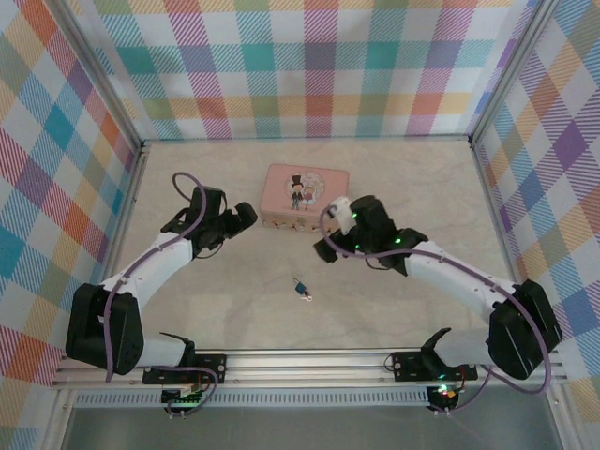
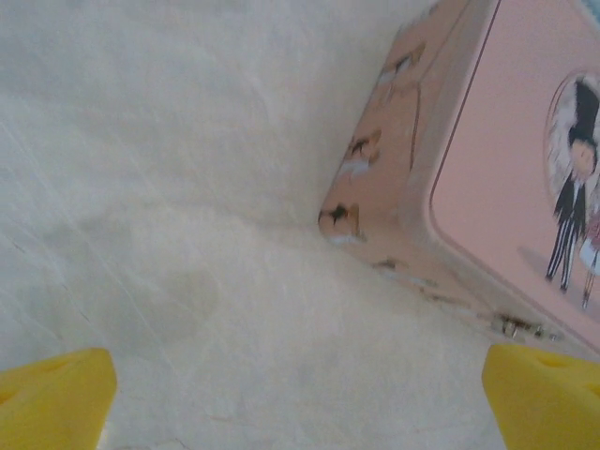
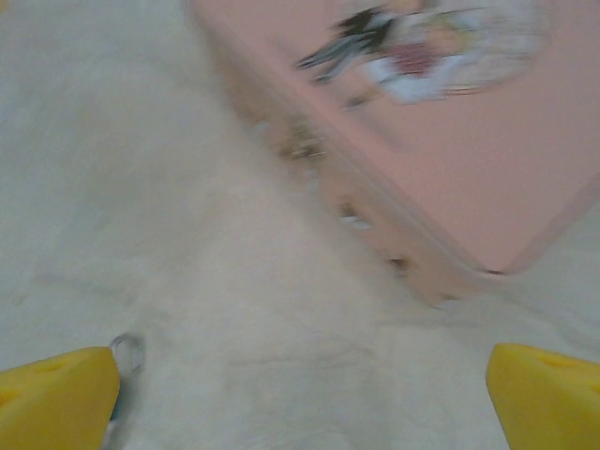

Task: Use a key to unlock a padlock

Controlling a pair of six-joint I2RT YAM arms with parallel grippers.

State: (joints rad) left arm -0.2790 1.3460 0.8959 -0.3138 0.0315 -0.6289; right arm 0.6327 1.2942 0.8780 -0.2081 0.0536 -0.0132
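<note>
Padlock (image 1: pixel 299 285) and key (image 1: pixel 307 297) lie together on the table (image 1: pixel 187 309) — untouched
Left gripper (image 1: pixel 246 217) and right gripper (image 1: pixel 325 249) sit by the tin (image 1: pixel 307 192) — jaws wide apart, empty.

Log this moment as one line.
left hand: open, empty | right hand: open, empty | padlock: on table | key: at padlock

**Legible text: none**

The pink tin (image 1: pixel 323 180), at the centre of the top view, carries a printed picture (image 1: pixel 300 192) of a figure in a top hat, with no readable lettering. In both wrist views the print is blurred, and no words, numbers, brands or signs can be made out.
</note>
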